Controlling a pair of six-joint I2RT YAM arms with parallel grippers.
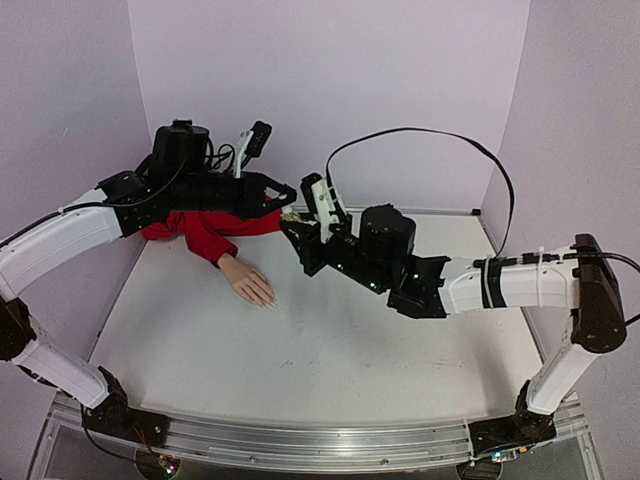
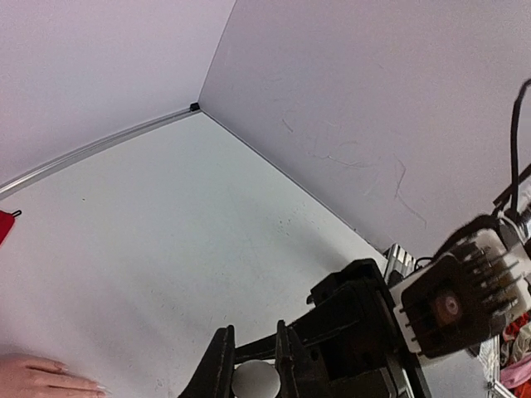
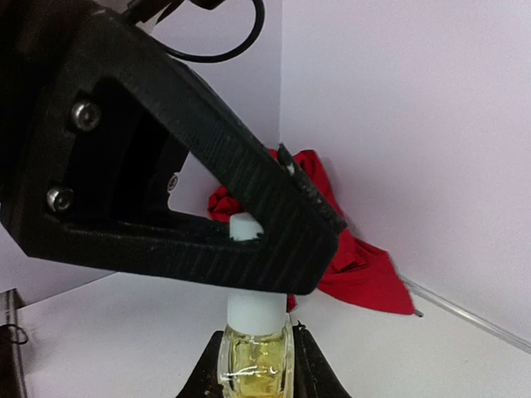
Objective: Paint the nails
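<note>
A pale peach mannequin hand [image 1: 248,283] with a red sleeve [image 1: 205,232] lies palm down at the back left of the table; its nails [image 1: 268,300] can just be made out. The two grippers meet above the table, to the hand's right. My right gripper [image 3: 255,365] is shut on the glass body of a small yellowish bottle [image 3: 255,352], held upright. My left gripper [image 2: 255,377] is shut from the side on the bottle's white cap [image 2: 255,382]. Its black fingers [image 3: 207,224] cover the cap's middle. The hand's fingers [image 2: 37,380] show at the lower left of the left wrist view.
Pale walls close the table [image 1: 330,350] at the back and on both sides. The red sleeve [image 3: 357,265] bunches in the back left corner. The right arm's wrist [image 2: 365,332] and camera mount [image 2: 460,298] sit close in front of the left gripper.
</note>
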